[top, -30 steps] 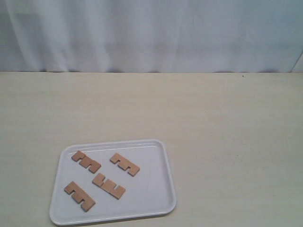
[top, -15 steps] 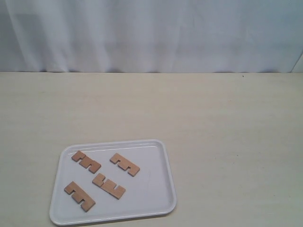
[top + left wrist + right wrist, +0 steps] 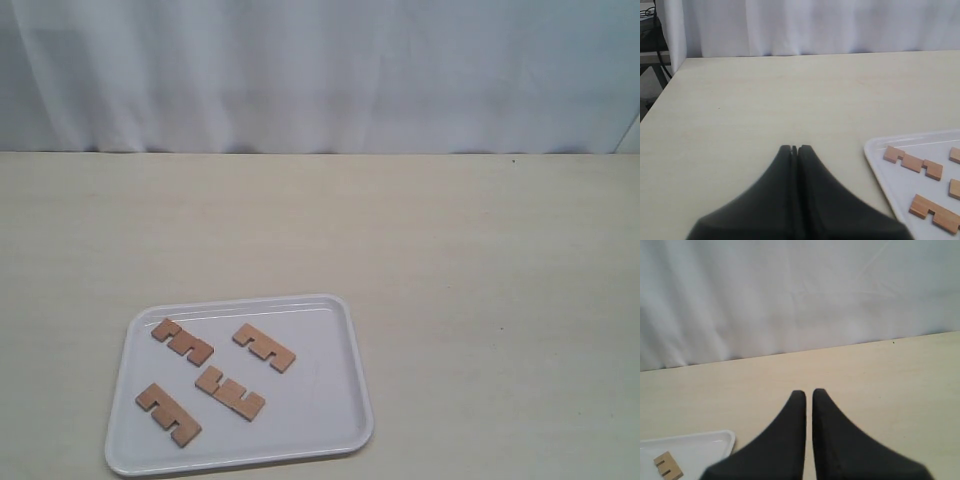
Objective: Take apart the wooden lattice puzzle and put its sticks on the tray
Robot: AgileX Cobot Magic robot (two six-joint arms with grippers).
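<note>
The white tray [image 3: 312,405] sits near the table's front left in the exterior view. Several separate wooden sticks lie flat on it, none interlocked: one [image 3: 182,342] at the back left, one [image 3: 264,348] at the back right, one [image 3: 230,394] in the middle, one at the front left. The wooden lattice puzzle as an assembled grid is out of view. Neither arm shows in the exterior view. In the left wrist view my left gripper [image 3: 794,148] is shut and empty, hovering over bare table beside the tray [image 3: 879,162]. My right gripper [image 3: 809,392] is shut on nothing, off the tray's corner [image 3: 700,445].
A white curtain [image 3: 320,70] hangs behind the table's far edge. The left wrist view shows the table's side edge [image 3: 660,92] with a dark stand beyond it. Bare tabletop [image 3: 480,280] spreads right of and behind the tray.
</note>
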